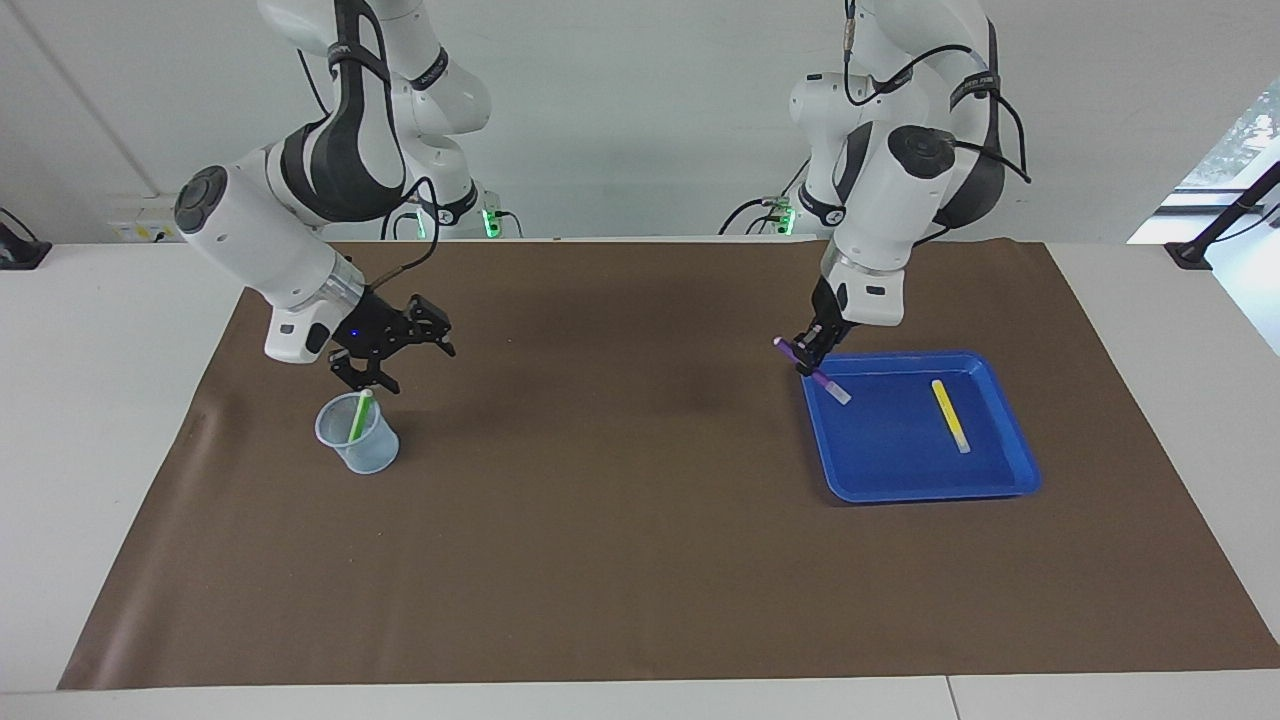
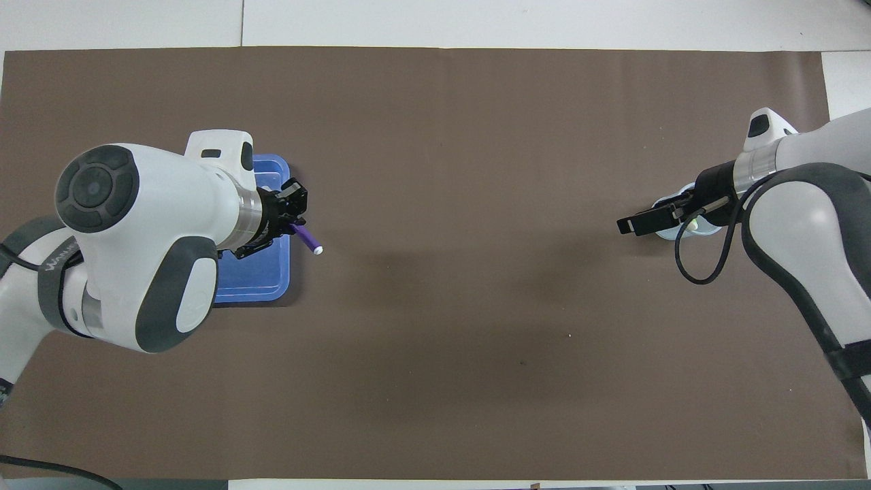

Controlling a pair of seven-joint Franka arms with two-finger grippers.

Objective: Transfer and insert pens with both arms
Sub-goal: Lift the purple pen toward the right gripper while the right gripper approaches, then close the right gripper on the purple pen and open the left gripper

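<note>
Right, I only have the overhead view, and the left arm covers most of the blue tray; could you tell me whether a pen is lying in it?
Observer: Yes, the yellow pen lies flat in the blue tray, on its own.
Operator: Thank you. How does the left gripper carry the purple pen?
Observer: The left gripper is shut on the purple pen and holds it slanted, pale cap end lowest, over the tray's edge.
Operator: And what is under the right gripper?
Observer: The green pen leans inside the clear cup; the right gripper hangs open above it, touching neither.
</note>
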